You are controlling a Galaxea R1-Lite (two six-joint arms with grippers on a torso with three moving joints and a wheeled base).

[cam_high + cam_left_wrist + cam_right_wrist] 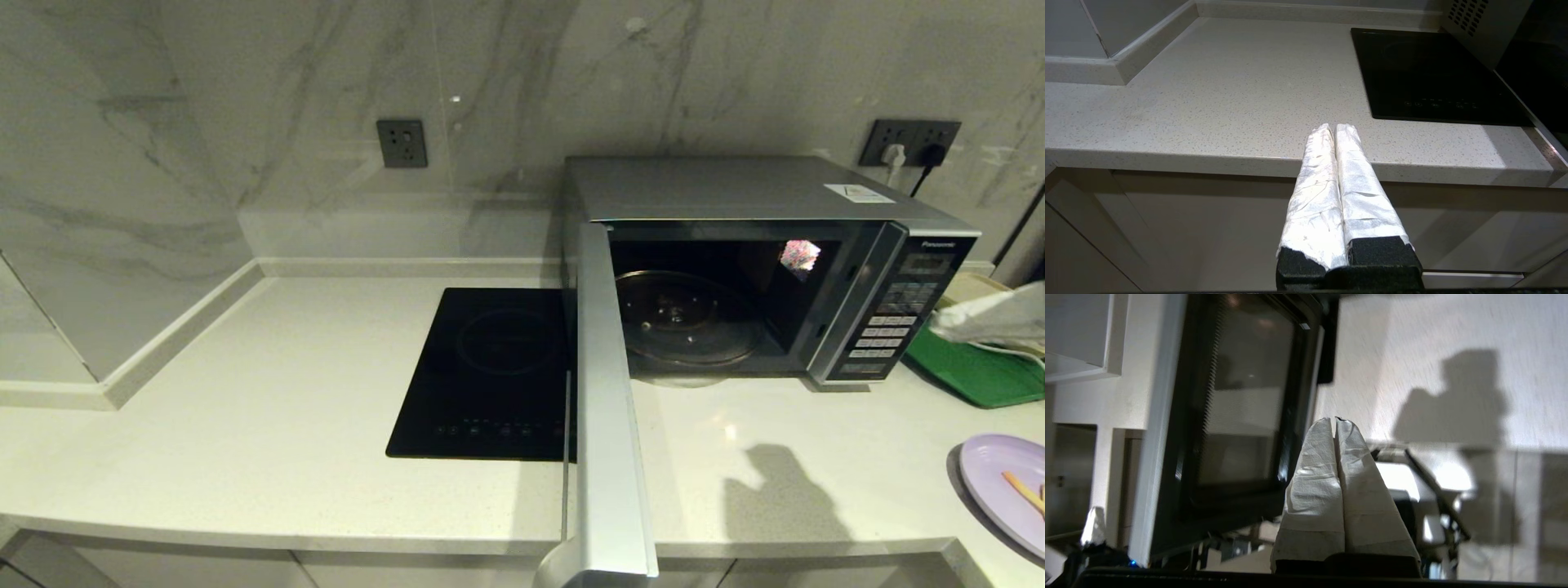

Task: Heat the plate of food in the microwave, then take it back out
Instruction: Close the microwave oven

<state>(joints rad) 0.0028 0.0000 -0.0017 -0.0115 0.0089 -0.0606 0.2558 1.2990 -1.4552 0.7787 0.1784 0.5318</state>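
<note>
The silver microwave (735, 196) stands at the back right of the counter. Its door (608, 408) is swung wide open towards me, and the glass turntable (686, 318) inside is bare. The lavender plate of food (1006, 483) with orange-yellow sticks lies on the counter at the front right, partly cut off by the view's edge. My right gripper (940, 324) hovers shut and empty to the right of the keypad panel (894, 327), above the green tray; in the right wrist view its tips (1336, 421) point towards the open door (1241, 416). My left gripper (1334, 128) is shut and empty, low before the counter's front edge.
A black glass induction hob (490, 376) is set into the counter left of the open door. A green tray (980, 374) lies right of the microwave. Marble walls with sockets (402, 144) close off the back and left. The counter's front edge (1208, 157) runs just ahead of the left gripper.
</note>
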